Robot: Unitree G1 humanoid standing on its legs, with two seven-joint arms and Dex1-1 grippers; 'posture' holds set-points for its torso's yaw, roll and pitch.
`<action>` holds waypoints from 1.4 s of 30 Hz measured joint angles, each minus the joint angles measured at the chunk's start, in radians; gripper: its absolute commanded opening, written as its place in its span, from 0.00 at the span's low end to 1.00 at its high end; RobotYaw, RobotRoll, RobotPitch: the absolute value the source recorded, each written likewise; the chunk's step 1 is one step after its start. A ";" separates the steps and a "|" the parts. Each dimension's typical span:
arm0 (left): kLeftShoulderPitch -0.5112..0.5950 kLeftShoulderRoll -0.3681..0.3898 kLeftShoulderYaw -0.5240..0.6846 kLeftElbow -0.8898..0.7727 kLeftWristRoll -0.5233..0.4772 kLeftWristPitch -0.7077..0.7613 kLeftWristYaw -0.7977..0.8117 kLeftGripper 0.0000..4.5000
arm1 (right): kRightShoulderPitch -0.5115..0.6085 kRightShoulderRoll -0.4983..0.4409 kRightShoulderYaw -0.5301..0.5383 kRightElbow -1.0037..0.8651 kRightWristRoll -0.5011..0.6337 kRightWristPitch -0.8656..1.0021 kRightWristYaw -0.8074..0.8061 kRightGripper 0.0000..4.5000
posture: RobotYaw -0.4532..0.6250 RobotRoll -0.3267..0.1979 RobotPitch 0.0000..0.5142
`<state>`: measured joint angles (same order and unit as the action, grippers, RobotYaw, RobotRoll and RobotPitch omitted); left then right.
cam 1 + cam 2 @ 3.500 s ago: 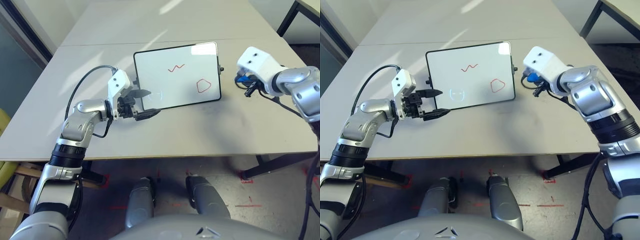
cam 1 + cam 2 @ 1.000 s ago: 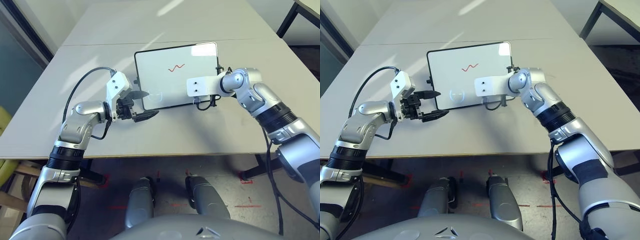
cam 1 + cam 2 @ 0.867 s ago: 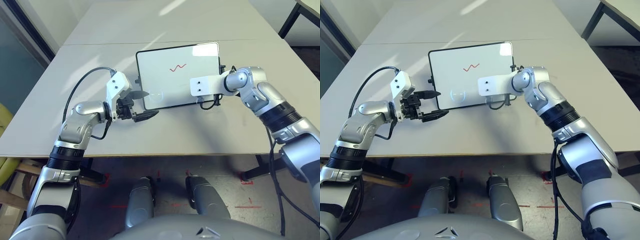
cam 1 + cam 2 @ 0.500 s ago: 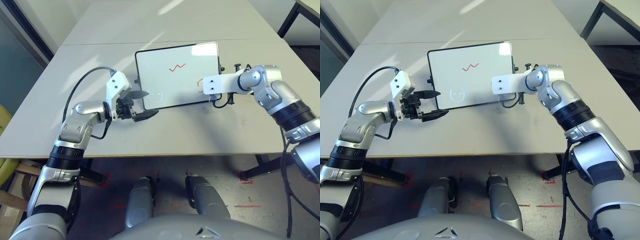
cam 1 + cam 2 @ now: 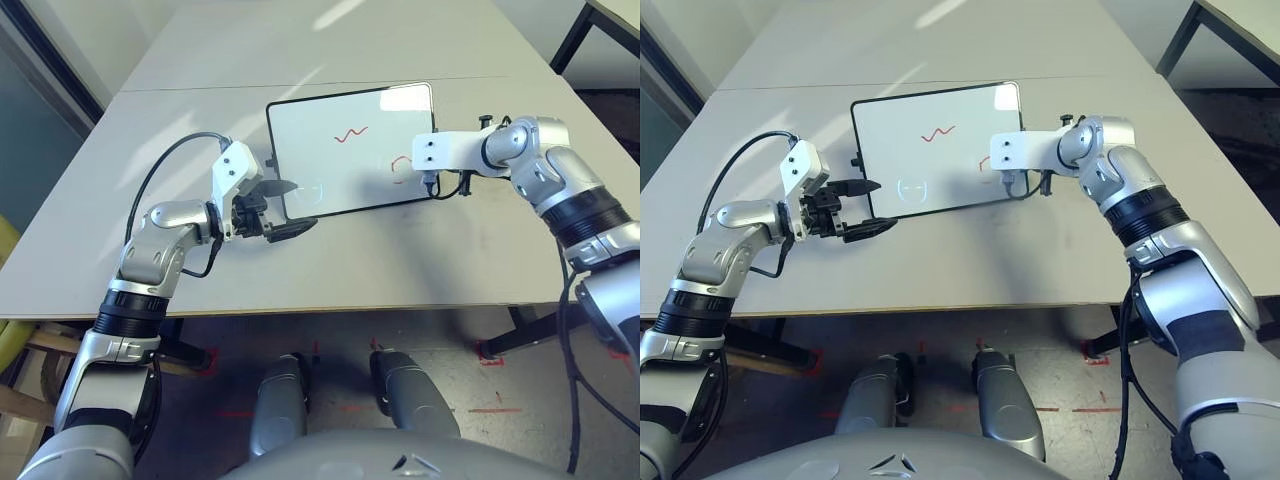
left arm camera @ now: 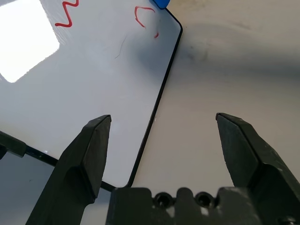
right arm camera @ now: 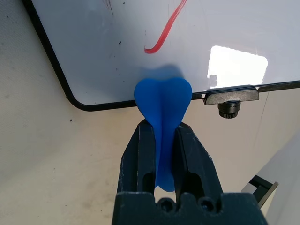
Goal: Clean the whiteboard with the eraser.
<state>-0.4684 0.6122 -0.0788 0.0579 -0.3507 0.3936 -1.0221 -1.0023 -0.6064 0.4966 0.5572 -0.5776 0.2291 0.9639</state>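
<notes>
1. Whiteboard (image 5: 350, 150) position: it lies flat on the grey table (image 5: 300, 250), between the two arms.
2. Eraser (image 7: 162, 105) position: the blue block is clamped at its narrow waist between the closed fingers of the right gripper (image 7: 161, 136). Its rounded head sits at the board's near right corner, over the black frame.
3. Left gripper (image 5: 285, 208): the jaws stand wide apart and hold nothing. In the left wrist view the board's near left corner lies between the two fingers. No contact with the frame can be confirmed.
4. Marks remaining: a red zigzag (image 5: 352, 133) in the upper middle of the board appears untouched. A red curved stroke (image 5: 398, 162) sits just beside the eraser, at the right edge. The left wrist view also shows a small red fleck (image 6: 156, 34) near that stroke.
5. Progress judgement: the task appears to be in its early to middle stage. The curved stroke looks like an open fragment, so it may be partly wiped.
6. Work left: clear the curved stroke and the fleck, then carry the eraser up the board to the zigzag.
</notes>
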 measured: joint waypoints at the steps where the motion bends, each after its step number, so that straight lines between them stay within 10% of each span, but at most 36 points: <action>1: 0.000 0.000 0.000 0.000 0.000 0.000 0.000 1.00 | 0.000 0.004 0.000 0.000 0.000 -0.002 -0.001 0.07 | 0.30 0.62 0.23; 42: 0.008 0.000 0.002 -0.001 0.000 0.000 0.008 1.00 | -0.066 0.145 0.006 0.076 -0.034 -0.073 -0.015 0.07 | 0.30 0.62 0.25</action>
<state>-0.4606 0.6123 -0.0766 0.0573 -0.3509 0.3933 -1.0140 -1.0680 -0.4614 0.5026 0.6330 -0.6117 0.1562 0.9490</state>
